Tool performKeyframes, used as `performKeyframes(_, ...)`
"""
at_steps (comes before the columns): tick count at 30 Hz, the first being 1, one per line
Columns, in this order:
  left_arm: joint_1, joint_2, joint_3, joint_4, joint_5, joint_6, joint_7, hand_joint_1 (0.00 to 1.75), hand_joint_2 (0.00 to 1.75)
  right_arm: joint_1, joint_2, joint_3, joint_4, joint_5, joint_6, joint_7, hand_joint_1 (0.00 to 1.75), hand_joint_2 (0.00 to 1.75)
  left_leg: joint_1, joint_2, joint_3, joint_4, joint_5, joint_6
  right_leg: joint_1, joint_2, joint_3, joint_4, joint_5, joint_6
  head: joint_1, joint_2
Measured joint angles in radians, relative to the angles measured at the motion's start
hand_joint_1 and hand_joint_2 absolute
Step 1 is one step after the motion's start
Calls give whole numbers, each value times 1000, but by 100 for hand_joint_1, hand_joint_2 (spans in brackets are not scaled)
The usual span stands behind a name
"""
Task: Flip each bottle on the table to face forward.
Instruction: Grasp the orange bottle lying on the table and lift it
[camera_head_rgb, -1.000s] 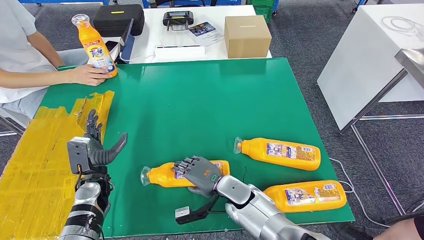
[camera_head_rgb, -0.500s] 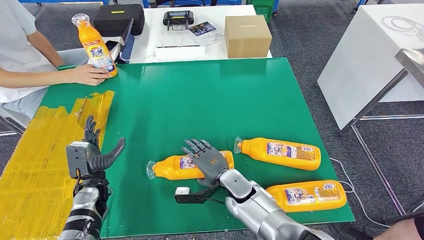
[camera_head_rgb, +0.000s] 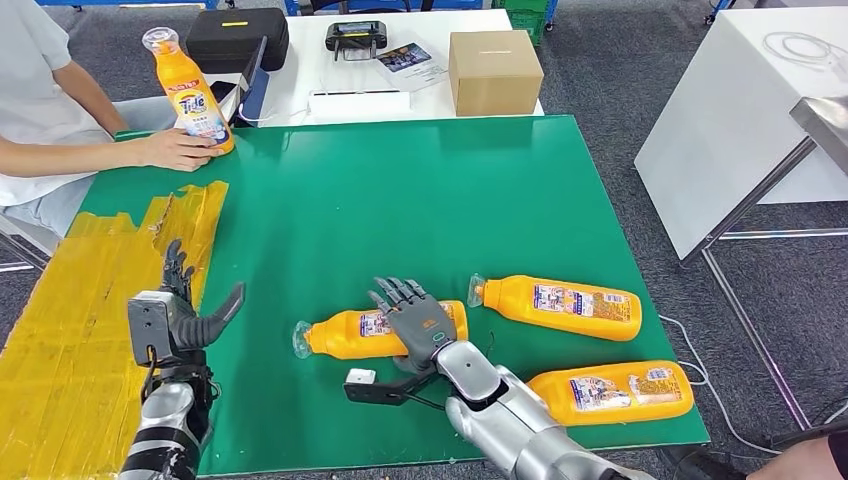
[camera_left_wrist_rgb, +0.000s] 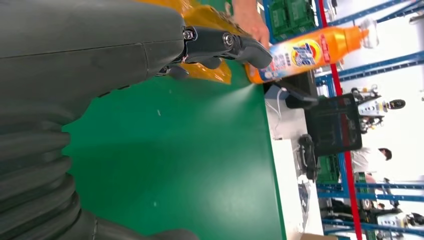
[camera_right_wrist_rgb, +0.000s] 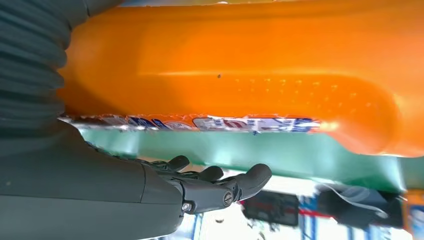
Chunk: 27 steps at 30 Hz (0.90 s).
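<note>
**A:** Right hand (camera_head_rgb: 418, 325) is over the nearest bottle (camera_head_rgb: 350, 335), which lies on its side on the green tabletop (camera_head_rgb: 400, 200), cap pointing toward the yellow tape patch (camera_head_rgb: 70, 310). Fingers (camera_head_rgb: 395, 293) are spread flat across the bottle's far end, released, gripping nothing.

**B:** And the wrist view agrees: the orange body (camera_right_wrist_rgb: 240, 70) sits just beside the palm, fingers stretched out past it rather than wrapped round.

**A:** How do you reckon it handles?

**B:** Smooth moulded plastic with a glossy label, so slippery, I'd say, and it will roll easily on that rounded side. If it's full it has some weight. The broad middle of the body looks the best place to take hold; the neck is narrow and would twist away.

**A:** Two more bottles lie beyond it, away from the tape: one (camera_head_rgb: 560, 305) just past the hand, another (camera_head_rgb: 612, 390) nearer the tabletop's front edge.

**B:** Left hand (camera_head_rgb: 185, 312) hovers beside the tape patch, fingers apart, empty, well apart from the nearest bottle.
</note>
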Motion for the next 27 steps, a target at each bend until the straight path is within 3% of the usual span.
performKeyframes(13, 62, -1, 52, -65, -11, -2, 7, 0, 175, 4, 9, -26, -27, 29, 130, 120, 2, 175, 0, 0, 1, 0, 0, 0, 0, 0, 1, 0, 0, 0, 0, 0)
performKeyframes(14, 64, -1, 54, -67, -11, -2, 7, 0, 175, 3, 10, -26, -27, 29, 136, 122, 10, 175, 0, 0, 1, 0, 0, 0, 0, 0, 1, 0, 0, 0, 0, 0)
performKeyframes(15, 67, -1, 56, -70, -12, -2, 7, 0, 175, 1, 10, -26, -27, 29, 142, 123, 30, 175, 0, 0, 1, 0, 0, 0, 0, 0, 1, 0, 0, 0, 0, 0)
performKeyframes(18, 70, -2, 63, -74, -13, -4, 8, 0, 175, -4, 9, -26, -25, 29, 168, 125, 129, 175, 0, 0, 2, 0, 0, 0, 0, 0, 2, 0, 0, 0, 0, 0)
performKeyframes(19, 70, -3, 65, -74, -14, -5, 8, 0, 175, -7, 9, -26, -22, 29, 178, 126, 152, 175, 0, 0, 2, 0, 0, 0, 0, 0, 2, 0, 0, 0, 0, 0)
performKeyframes(21, 70, -4, 67, -74, -16, -7, 10, 0, 175, -13, 8, -25, -12, 28, 198, 124, 172, 175, 0, 0, 2, 0, 0, 0, 0, 0, 2, 0, 0, 0, 0, 0)
performKeyframes(27, 67, -7, 70, -74, -17, -9, 12, 0, 175, -43, 6, -23, 26, 9, 234, 89, 175, 175, 0, 0, 4, 0, 0, 0, 0, 0, 3, 0, 0, 0, 0, 0)
